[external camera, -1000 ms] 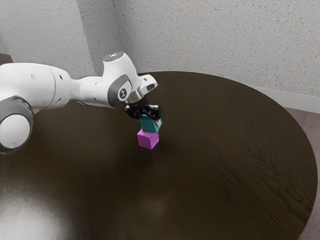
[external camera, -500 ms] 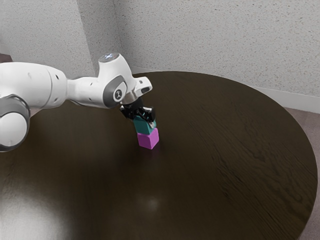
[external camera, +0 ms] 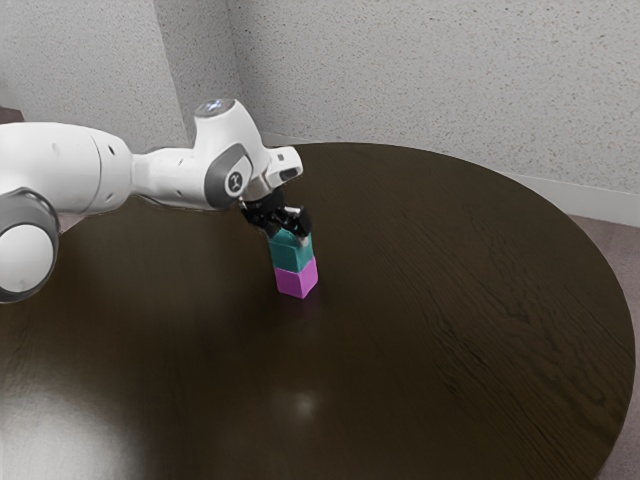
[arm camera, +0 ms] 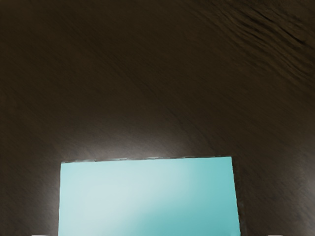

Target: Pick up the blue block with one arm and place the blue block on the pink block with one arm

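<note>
The blue block (external camera: 293, 254), which looks rather teal, now rests flat on the pink block (external camera: 297, 281), and their sides are almost in line. One second ago it hangs tilted just above the pink block, held in the hand; half a second ago it comes down onto it. Now the hand (external camera: 286, 226) is a little higher than before, so more of the block's upper part is free. Its fingers stand apart, one at each side of the block's top, and they seem no longer to press it: I judge the hand to be open.

The stack stands in the far half of the round tabletop (external camera: 450, 300), well away from its edges. In the wrist view the block's top face (arm camera: 147, 196) lies directly under the hand, straight and level.

I judge the placing to be done. What remains is only to lift the hand straight up, without pushing the upper block sideways.
</note>
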